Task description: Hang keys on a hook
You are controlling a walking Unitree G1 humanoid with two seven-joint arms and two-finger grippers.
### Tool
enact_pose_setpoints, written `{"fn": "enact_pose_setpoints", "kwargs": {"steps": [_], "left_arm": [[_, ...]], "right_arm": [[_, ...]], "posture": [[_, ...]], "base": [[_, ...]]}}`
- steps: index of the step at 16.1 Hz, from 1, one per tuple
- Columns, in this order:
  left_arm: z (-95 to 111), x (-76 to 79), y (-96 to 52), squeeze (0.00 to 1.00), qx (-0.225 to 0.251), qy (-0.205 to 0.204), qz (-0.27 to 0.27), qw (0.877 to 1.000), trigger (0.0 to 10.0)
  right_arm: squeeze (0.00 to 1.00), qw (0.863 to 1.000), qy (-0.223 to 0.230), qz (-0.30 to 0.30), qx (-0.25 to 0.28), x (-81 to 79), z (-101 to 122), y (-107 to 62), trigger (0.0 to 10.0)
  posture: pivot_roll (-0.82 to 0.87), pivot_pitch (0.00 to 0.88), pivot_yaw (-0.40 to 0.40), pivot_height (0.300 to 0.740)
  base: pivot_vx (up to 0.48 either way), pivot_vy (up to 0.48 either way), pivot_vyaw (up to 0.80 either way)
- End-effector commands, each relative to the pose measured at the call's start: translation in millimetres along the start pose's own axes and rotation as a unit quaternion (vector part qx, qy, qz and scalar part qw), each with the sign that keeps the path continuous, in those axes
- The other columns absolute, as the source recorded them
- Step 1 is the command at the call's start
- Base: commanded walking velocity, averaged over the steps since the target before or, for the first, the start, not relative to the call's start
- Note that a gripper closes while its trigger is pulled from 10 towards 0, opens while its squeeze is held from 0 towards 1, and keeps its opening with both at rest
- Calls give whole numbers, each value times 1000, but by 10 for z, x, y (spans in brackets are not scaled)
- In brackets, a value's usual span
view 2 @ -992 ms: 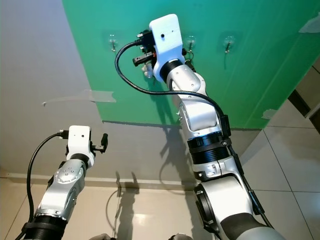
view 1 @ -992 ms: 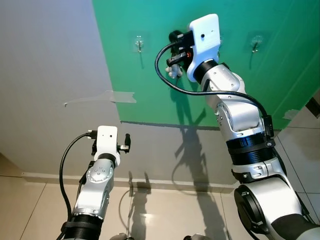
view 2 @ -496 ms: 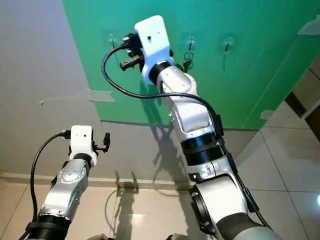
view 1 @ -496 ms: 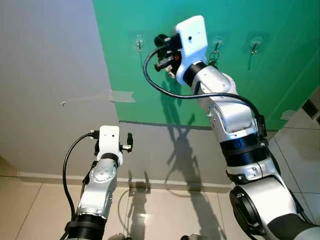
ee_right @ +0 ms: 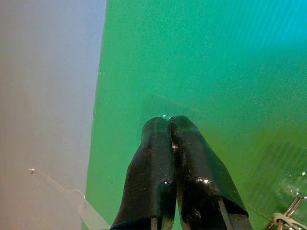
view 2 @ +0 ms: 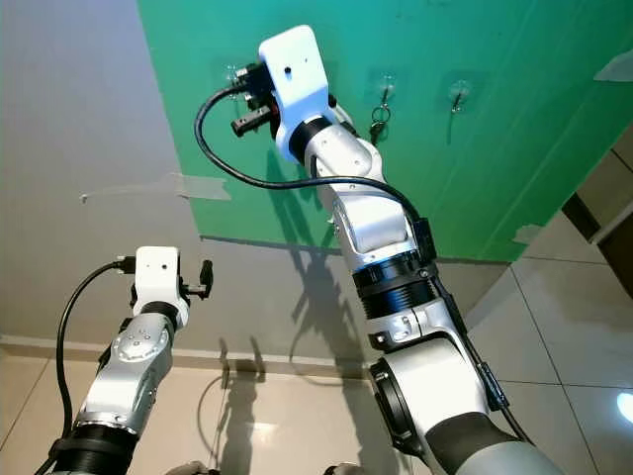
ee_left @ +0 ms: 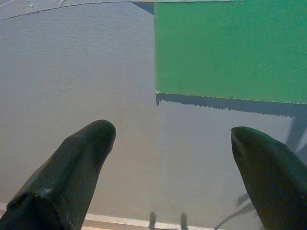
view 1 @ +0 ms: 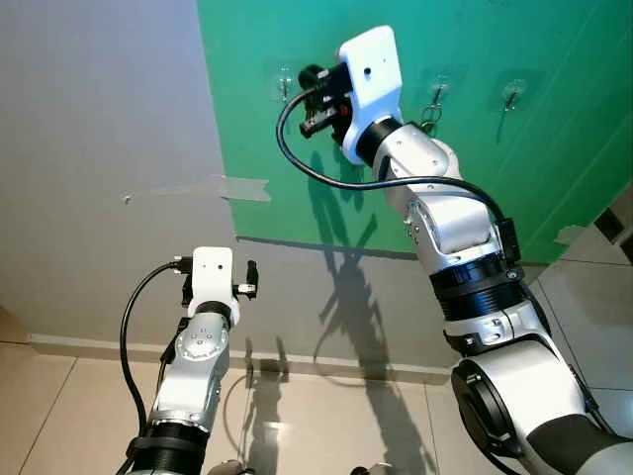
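Right tool (ee_right: 169,125) empty; keys (view 2: 377,121) hang downward.

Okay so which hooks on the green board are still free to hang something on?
The left hook and right hook are bare. The middle hook holds the keys. The right pincer, shut, crowds the left hook.

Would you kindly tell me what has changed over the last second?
The right gripper has swung toward the robot's left, away from the middle hook, leaving the keys hanging there; its fingers are shut and empty. The left gripper stays low and open.
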State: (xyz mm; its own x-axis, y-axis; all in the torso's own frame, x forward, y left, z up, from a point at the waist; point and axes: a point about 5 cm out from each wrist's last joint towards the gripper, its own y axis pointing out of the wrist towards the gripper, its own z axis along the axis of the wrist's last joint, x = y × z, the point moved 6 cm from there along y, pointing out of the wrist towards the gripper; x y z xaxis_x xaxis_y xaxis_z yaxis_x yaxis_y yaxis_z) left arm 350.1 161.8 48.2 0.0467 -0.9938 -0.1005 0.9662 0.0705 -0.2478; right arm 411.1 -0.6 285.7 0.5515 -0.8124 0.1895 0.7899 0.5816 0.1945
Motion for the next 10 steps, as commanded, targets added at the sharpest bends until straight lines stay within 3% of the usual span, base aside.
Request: {"fn": "enact_pose_setpoints", "kwargs": {"steps": [1, 7, 10], "left_arm": [[51, 7, -4, 0, 11, -3, 0, 1000, 10000], [64, 13, 10, 0, 13, -6, 1, 1000, 10000], [59, 6, 10, 0, 11, -2, 2, 1000, 10000]], "right_arm": [[0, 1000, -9, 0, 14, 12, 98, 26, 10000], [0, 1000, -9, -5, 12, 57, 79, 23, 10000], [0, 1000, -10, -5, 13, 59, 85, 25, 10000]], "posture": [[-9, 0, -48, 740], [-11, 0, -46, 740], [-11, 0, -45, 740]], "base": [[0, 292, 0], [0, 423, 0], [0, 0, 0]]}}
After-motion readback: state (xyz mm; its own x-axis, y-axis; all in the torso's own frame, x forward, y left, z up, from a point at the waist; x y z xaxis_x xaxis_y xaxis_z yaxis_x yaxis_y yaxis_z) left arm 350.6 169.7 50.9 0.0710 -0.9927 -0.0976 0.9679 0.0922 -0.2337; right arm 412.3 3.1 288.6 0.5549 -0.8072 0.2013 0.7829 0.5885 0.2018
